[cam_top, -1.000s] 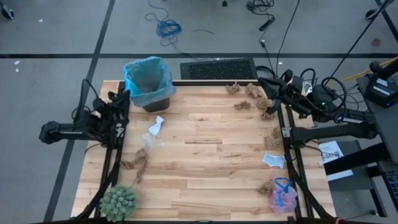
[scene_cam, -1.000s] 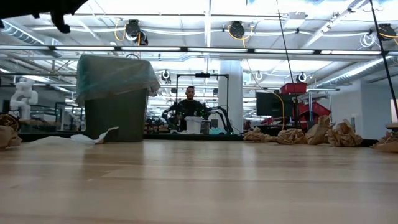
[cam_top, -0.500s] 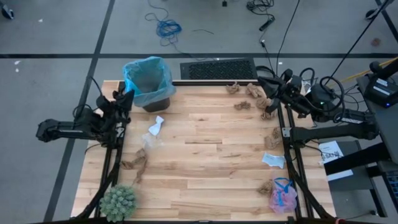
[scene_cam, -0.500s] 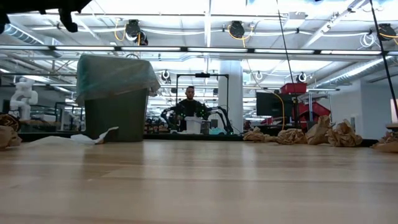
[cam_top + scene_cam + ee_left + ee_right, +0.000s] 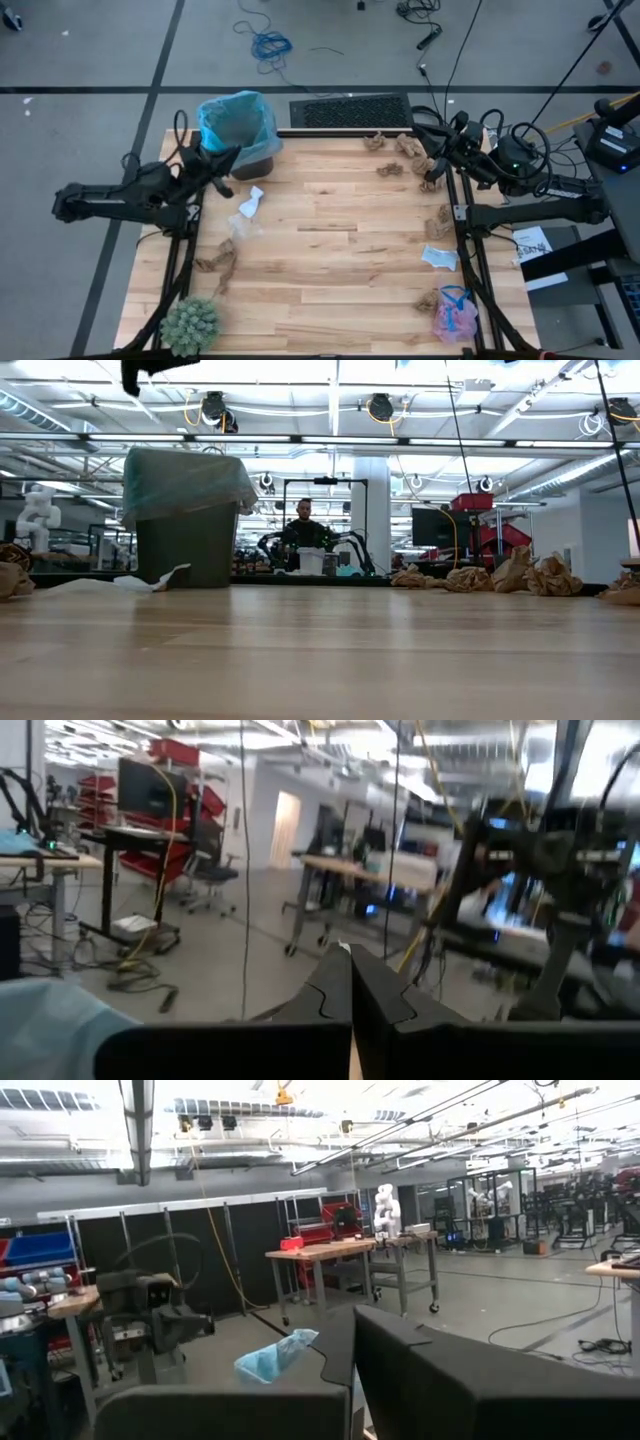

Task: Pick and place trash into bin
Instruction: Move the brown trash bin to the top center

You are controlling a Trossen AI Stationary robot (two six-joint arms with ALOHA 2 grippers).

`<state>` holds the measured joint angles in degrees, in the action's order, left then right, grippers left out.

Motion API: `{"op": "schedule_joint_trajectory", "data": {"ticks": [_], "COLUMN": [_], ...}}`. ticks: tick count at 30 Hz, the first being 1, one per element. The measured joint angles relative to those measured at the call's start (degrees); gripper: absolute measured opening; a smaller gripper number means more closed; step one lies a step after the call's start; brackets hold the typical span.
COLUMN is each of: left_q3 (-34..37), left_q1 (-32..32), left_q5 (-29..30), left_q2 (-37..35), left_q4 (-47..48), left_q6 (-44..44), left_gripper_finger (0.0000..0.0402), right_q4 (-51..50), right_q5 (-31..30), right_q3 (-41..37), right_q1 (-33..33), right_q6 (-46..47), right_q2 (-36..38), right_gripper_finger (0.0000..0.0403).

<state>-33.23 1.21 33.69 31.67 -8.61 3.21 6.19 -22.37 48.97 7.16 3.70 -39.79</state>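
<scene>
1. We see a pale wooden desk (image 5: 330, 270) made of light tan planks with darker grain streaks.
2. We see a dark bin (image 5: 240, 135) at the desk's far left corner, lined with a light-blue bag.
3. We count lumpy brown paper wads (image 5: 405, 150) along the far and right edges, and one more brown wad (image 5: 220, 258) near the left edge.
4. We see white paper bits (image 5: 250, 203) near the bin.
5. We see a pink mesh puff (image 5: 453, 315) with blue string at the near right corner.
6. We see a green spiky plant (image 5: 190, 325) at the near left corner.
7. We note that both arms are dark, with a black left end effector (image 5: 222, 165) and a black right end effector (image 5: 428, 133).
8. We see a grey floor (image 5: 90, 60) crossed by dark lines, with a blue cable coil (image 5: 270, 43) on it.
</scene>
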Motion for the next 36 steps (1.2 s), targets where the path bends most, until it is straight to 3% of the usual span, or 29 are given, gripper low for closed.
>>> {"op": "schedule_joint_trajectory", "data": {"ticks": [7,18,24,30,36], "left_q3": [-11.86,-27.98,-30.76,-30.74,-30.74], "left_q1": [1.72,9.24,14.67,18.07,18.05], "left_q5": [0.44,-1.62,-8.49,-7.23,-6.51], "left_q2": [6.88,18.24,21.69,23.75,25.36], "left_q4": [10.52,34.33,37.68,38.78,34.5], "left_q6": [-6.78,-3.64,-3.66,-8.27,-6.57], "left_gripper_finger": [0.0016,0.0087,0.0091,0.0091,0.0091], "right_q4": [-0.01,-0.02,-0.02,-0.04,-0.04], "right_q5": [0.0,0.02,0.02,0.02,0.02], "right_q3": [0.0,0.02,0.02,0.02,0.04], "right_q1": [0.0,-0.02,0.0,0.0,0.0], "right_q6": [-0.3,-0.31,-0.33,-0.33,-0.02], "right_q2": [0.0,0.0,-0.02,-0.02,-0.04], "right_gripper_finger": [0.0,0.0,0.0,0.0,0.0]}}
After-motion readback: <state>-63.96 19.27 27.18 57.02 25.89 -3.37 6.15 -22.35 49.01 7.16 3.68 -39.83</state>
